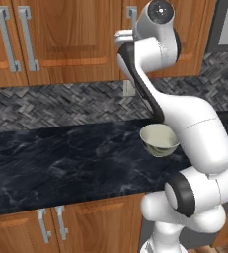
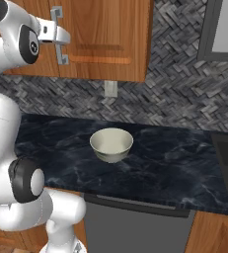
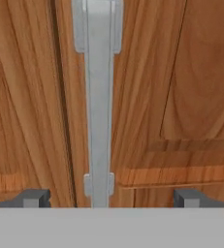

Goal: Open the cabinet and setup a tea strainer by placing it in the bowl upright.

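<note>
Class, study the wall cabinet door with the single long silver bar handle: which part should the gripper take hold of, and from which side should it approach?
Grip the bar handle on its straight middle stretch, between its two mounts, coming straight at the cabinet door from the front. The bar runs vertically and stands off the wood, so one finger fits each side. In the hand view the open gripper already straddles it.

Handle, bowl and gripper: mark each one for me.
Handle [image 3: 99,97], hand view, middle of the silver bar.
Bowl [image 2: 111,144], right base view, on its pale inside.
Gripper [image 3: 111,196], hand view, midway between the open fingertips, either side of the bar.
</note>
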Tool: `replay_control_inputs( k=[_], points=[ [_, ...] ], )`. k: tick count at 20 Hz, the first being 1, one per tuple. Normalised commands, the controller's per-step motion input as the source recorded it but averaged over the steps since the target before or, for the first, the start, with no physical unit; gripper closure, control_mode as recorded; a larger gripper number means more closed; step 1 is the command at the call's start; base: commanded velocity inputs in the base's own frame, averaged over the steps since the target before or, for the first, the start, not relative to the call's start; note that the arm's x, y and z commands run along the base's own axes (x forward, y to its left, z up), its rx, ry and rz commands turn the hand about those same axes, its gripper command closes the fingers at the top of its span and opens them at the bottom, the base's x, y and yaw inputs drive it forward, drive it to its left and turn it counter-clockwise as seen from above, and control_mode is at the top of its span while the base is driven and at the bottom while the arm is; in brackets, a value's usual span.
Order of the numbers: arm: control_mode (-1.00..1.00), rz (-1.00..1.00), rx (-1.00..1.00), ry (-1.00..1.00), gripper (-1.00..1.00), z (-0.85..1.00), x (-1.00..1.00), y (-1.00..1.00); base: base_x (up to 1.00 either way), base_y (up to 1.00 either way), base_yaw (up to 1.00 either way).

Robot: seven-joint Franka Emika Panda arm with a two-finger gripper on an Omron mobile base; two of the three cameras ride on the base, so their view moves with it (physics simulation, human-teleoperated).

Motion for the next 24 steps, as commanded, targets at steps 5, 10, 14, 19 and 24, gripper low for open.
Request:
replay_control_inputs(
  k=[5,10,14,19,24],
  points=[
    [-1.0,0.0,0.0,0.01,-1.0,-0.03,0.43,0.06,0.0,0.0,0.0],
    [-1.0,0.0,0.0,0.02,-1.0,-0.11,0.51,0.0,0.0,0.0,0.0],
    [-1.0,0.02,0.0,0.0,-1.0,-0.06,0.5,0.0,0.0,0.0,0.0],
    [-1.0,0.03,0.0,0.0,-1.0,-0.08,0.43,0.0,0.0,0.0,0.0],
    [-1.0,0.02,0.0,0.0,1.0,-0.02,0.26,0.0,0.0,0.0,0.0]
  ],
)
